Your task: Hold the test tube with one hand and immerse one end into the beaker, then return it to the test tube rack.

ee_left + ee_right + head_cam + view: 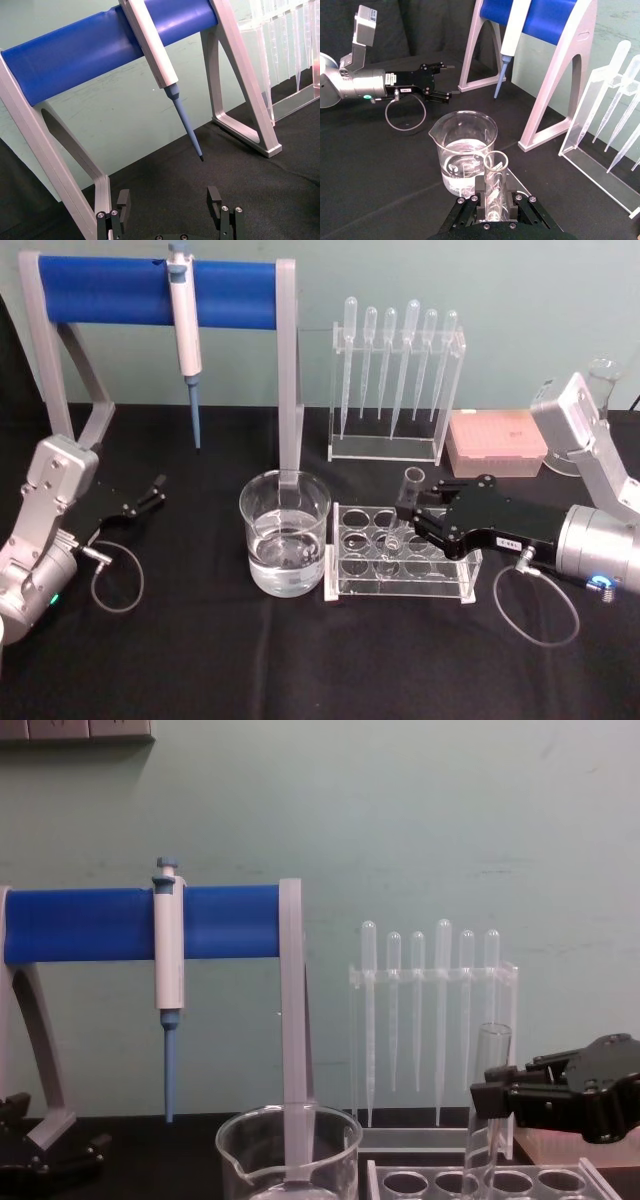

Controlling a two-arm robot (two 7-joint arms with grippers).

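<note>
The test tube [411,486] stands upright with its lower end in the clear tube rack [345,585], right of the beaker. My right gripper [408,512] is shut on its upper part, just below the rim. From the right wrist, the test tube [495,181] sits between the fingers, and the beaker [465,150] is just beyond it. The beaker [285,532] holds clear water and stands left of the rack. In the chest view, the test tube [489,1062] rises beside the right gripper [492,1098], with the beaker [288,1145] at the lower middle. My left gripper [152,493] rests open at the far left, and its open fingers [123,204] hold nothing.
A stand with a blue bar [150,290] holds a hanging pipettor [186,335] behind the beaker. An acrylic rack of plastic pipettes [398,380] and a pink tip box [497,440] sit at the back right. Cable loops [535,605] stick out from my arms over the black cloth.
</note>
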